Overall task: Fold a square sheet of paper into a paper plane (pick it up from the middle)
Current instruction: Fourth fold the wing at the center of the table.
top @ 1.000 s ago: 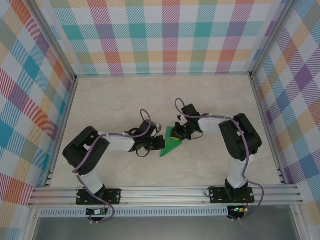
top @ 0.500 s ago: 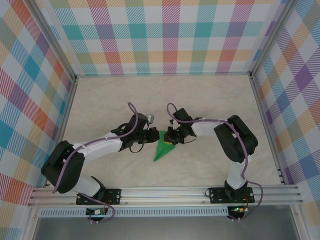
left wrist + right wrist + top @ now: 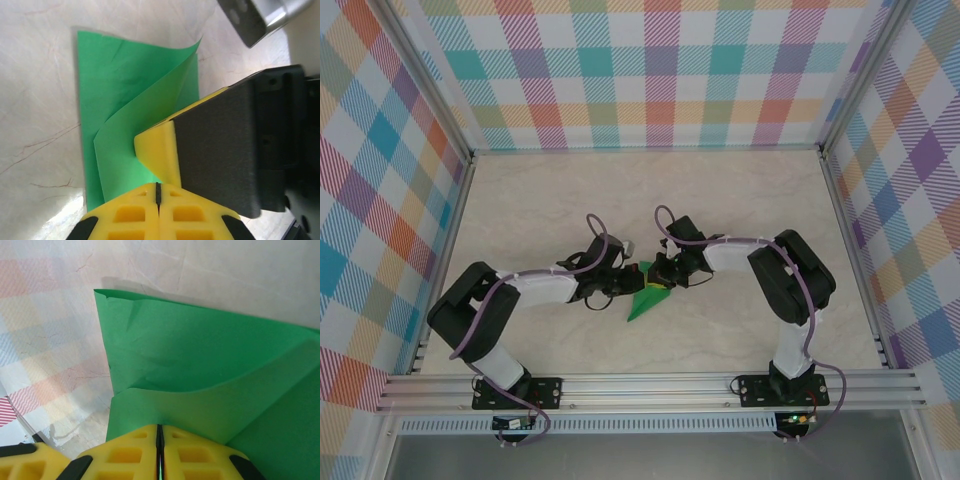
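Note:
The square sheet of paper (image 3: 642, 302) is bright green and folded into a narrow pointed shape, lying mid-table with its tip toward the near edge. My right gripper (image 3: 659, 277) is at its far end, slightly open over an upper flap of the paper (image 3: 200, 355); a green sliver shows between the yellow fingertips of the right gripper (image 3: 160, 428). My left gripper (image 3: 627, 285) is at the sheet's left side. In the left wrist view the left gripper (image 3: 158, 186) is shut with nothing between its jaws, its tips over the curled green layers (image 3: 125, 100) and next to the right gripper's yellow finger (image 3: 160, 150).
The pale marble tabletop (image 3: 550, 200) stretches open behind and to both sides of the arms. Checked walls (image 3: 650, 70) enclose it on three sides. An aluminium rail (image 3: 650, 385) with both arm bases runs along the near edge.
The paper and the right gripper have shifted slightly left. The left arm's elbow swung out to the left and came partly back, while its gripper stayed at the paper's left side.

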Robot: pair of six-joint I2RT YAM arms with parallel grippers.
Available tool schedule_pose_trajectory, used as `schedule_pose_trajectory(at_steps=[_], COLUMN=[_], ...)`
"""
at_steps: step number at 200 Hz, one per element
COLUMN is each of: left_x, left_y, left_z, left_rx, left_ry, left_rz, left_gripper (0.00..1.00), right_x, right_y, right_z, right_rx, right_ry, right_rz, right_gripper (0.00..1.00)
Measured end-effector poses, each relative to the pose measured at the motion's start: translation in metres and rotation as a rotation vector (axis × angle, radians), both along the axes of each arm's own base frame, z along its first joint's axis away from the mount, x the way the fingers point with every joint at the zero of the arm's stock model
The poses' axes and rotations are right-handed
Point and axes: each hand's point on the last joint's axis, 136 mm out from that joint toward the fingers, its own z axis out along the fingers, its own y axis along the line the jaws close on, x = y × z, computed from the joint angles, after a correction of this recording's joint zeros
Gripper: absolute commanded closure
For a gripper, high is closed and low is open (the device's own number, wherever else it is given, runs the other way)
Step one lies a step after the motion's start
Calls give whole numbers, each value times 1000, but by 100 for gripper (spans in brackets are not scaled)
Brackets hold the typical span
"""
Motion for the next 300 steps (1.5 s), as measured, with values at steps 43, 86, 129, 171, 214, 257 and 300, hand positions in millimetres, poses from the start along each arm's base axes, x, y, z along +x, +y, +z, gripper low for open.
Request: schedule_pose_trajectory(at_steps=[43,86,129,171,214,257,300], left_x=[-2,-6,-8,-11,-11,-10,-10], left_y=[0,2,5,8,9,9,10], left_z=[-11,-19,-22,-28,-29,-29,-30], left_rx=[12,33,51,73,78,84,91], left_ry=[24,44,56,74,71,67,67], left_rz=[-6,-9,-6,-1,0,3,7], left_gripper=[100,100,100,100,100,100,100], right_x=[1,3,9,7,5,2,4], right_y=[2,4,8,5,4,5,6], right_z=[1,3,9,7,6,3,0], right_rx=[6,8,17,1,-4,0,-8], right_ry=[1,-11,-36,-37,-43,-45,-44], right_rz=[8,25,39,48,67,101,135], right_gripper=[87,87,87,87,87,87,88])
